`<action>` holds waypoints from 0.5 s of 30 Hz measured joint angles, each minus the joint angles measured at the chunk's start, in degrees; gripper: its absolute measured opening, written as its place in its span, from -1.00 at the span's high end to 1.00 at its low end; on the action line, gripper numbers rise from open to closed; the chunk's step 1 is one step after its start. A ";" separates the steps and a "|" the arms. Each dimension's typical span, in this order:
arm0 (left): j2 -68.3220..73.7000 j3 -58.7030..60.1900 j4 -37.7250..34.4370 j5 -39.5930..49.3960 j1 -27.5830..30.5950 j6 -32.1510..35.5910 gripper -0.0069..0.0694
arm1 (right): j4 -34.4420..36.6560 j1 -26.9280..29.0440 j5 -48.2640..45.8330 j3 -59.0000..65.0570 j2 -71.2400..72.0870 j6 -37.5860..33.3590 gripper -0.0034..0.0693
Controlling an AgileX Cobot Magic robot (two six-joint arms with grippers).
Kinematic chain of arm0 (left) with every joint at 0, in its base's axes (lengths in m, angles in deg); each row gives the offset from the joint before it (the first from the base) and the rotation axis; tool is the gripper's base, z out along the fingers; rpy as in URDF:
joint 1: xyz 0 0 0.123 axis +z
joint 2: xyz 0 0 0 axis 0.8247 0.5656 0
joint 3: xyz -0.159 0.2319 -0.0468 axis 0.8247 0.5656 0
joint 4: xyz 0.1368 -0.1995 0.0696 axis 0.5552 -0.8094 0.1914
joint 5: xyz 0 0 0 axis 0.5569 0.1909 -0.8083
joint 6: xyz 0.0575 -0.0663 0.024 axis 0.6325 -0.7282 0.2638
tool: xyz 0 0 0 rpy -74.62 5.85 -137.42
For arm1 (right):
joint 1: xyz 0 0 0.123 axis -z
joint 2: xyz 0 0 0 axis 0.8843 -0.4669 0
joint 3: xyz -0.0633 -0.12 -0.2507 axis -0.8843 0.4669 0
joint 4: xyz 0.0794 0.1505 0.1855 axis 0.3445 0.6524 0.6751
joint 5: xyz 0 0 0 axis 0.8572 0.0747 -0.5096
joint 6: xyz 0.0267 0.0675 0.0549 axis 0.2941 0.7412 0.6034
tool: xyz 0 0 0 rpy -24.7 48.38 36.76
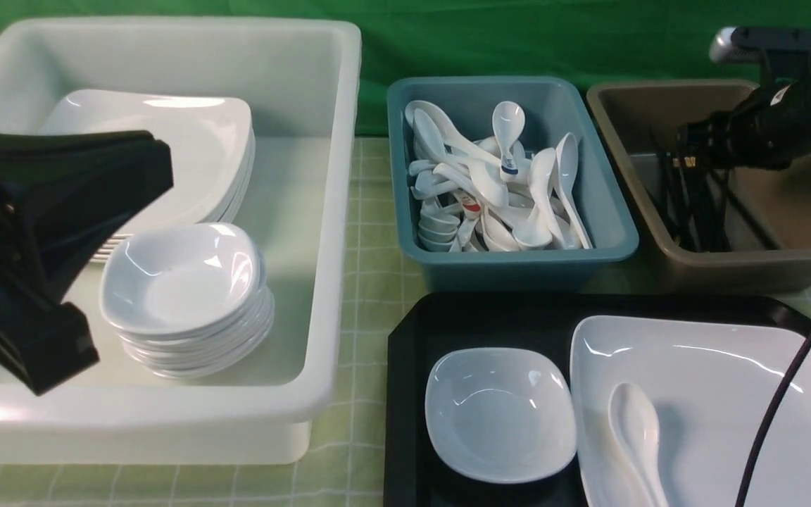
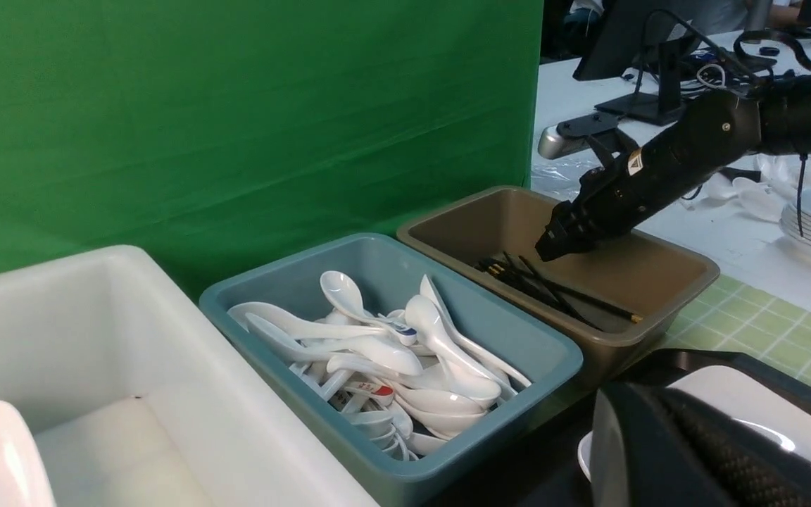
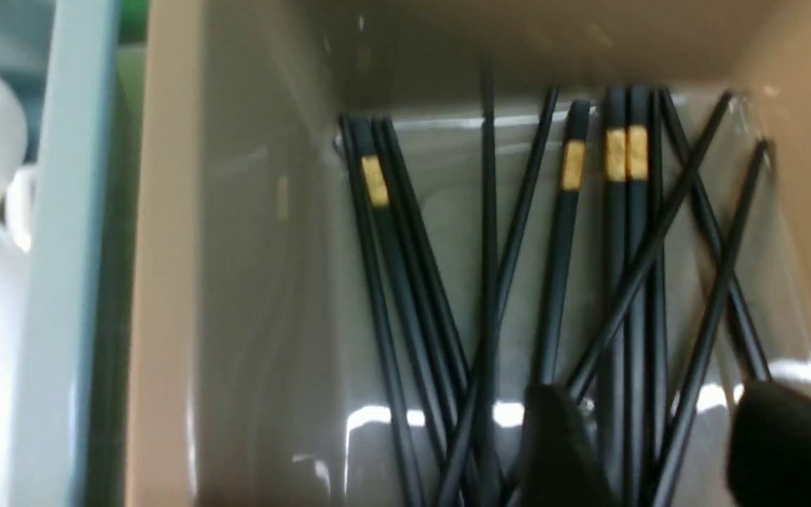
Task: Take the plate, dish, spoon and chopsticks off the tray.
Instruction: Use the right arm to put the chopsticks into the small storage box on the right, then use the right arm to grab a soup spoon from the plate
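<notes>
right gripper (image 1: 687,149): over the brown bin (image 1: 729,273), fingers (image 3: 560,451) spread apart, released
chopsticks (image 1: 698,211): loose black sticks on the brown bin's floor, some crossed, several with gold bands; can't tell the task pair from the rest
left gripper (image 1: 60,211): above the white tub (image 1: 343,176), near its stacked plates and dishes; can't tell if it's released or clenched
tray (image 1: 405,394): near side of the table, in front of the teal bin (image 1: 518,271) full of white spoons
dish (image 1: 500,415): on the tray's left part, upright, just beside the plate
plate (image 1: 729,394): on the tray's right part
spoon (image 1: 636,429): lying in the plate, near its left edge
</notes>
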 joint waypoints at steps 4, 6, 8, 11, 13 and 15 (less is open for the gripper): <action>0.00 0.00 0.07 0.24 0.00 0.00 0.79 | -0.01 -0.18 -8.30 0.00 4.66 0.05 -0.24; 0.00 0.00 0.52 0.72 0.00 0.00 0.79 | -0.17 -1.30 -17.32 0.43 9.84 0.15 -0.21; 0.00 0.00 0.90 1.39 0.00 0.00 0.79 | -0.35 -4.34 -24.46 4.23 16.15 0.44 -0.15; 0.00 0.00 1.83 1.46 0.00 0.05 0.79 | -0.13 -10.59 -29.34 14.66 24.60 0.86 -0.14; 0.00 0.00 2.34 1.46 0.00 0.26 0.79 | 0.12 -14.51 -29.42 21.93 28.24 1.40 -0.14; 0.00 0.00 2.91 1.46 0.00 0.44 0.79 | 0.26 -18.39 -27.76 29.48 31.16 2.71 -0.14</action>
